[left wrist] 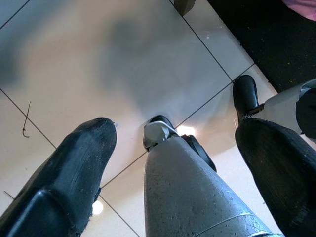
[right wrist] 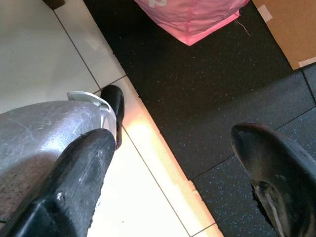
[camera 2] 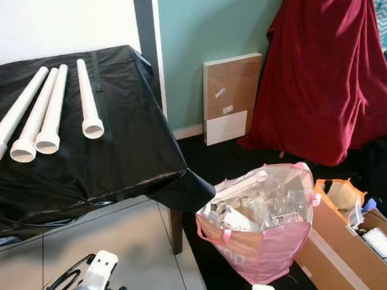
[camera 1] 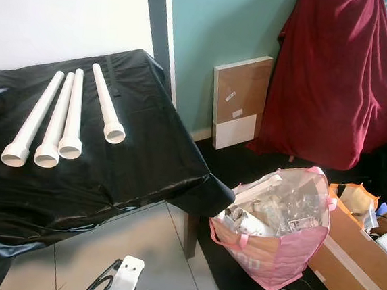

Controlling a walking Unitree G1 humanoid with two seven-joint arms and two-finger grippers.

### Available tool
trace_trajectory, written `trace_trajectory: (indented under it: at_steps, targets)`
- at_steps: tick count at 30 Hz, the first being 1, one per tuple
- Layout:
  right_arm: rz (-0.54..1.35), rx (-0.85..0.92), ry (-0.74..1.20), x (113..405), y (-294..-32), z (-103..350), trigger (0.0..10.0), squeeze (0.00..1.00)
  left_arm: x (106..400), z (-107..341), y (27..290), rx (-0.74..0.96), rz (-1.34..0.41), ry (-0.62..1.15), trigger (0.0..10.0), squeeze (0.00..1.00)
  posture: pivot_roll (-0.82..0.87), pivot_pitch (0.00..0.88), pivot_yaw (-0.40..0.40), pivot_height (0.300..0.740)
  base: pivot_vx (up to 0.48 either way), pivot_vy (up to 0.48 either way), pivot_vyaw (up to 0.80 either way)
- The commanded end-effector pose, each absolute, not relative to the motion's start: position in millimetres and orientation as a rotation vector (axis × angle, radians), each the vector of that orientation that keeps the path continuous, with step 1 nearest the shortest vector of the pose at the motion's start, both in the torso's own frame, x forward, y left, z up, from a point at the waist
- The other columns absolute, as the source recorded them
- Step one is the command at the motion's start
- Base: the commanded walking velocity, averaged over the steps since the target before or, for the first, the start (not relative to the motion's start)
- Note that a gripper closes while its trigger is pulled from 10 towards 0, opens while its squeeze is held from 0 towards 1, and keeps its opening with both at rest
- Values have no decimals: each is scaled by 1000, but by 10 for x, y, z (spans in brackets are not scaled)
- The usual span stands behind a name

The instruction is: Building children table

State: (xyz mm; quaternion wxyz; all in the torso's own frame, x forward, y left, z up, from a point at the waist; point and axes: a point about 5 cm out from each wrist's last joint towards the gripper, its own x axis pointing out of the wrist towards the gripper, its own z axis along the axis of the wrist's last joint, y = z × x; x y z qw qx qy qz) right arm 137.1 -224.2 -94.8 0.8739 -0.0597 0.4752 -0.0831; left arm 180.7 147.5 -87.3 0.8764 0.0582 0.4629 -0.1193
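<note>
From the head we see four white table legs [camera 1: 66,117] lying side by side on a black-covered table [camera 1: 137,174]. A pink bag [camera 1: 278,227] and a cardboard box [camera 1: 356,264] stand on the floor beside it, a flat board [camera 1: 241,98] leans on the wall.

Our left gripper [left wrist: 173,143] hangs with fingers spread above pale tiles [left wrist: 74,59].

Our right gripper [right wrist: 190,163] hangs, fingers apart, above a dark mat [right wrist: 207,94].

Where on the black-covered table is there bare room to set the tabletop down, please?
The table is bare in front of the four white legs, toward its near edge, and right of them up to the corner. The floor right of it is crowded by the pink bag and boxes.
</note>
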Motion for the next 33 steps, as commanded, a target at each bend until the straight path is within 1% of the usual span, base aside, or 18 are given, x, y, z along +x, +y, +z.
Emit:
trace_trajectory:
  at_steps: [1, 33]
  targets:
    - [-178, -109, 1015, 1330, -2220, -971, 10000, 0, 1784, -885, 1504, 119, -243, 982, 10000, 0, -67, 0, 50, 740, 0, 0, 0]
    - [-164, -118, 1015, 1368, -2208, -963, 10000, 0, 1831, -866, 1507, 117, -226, 978, 10000, 0, -64, 0, 49, 740, 0, 0, 0]
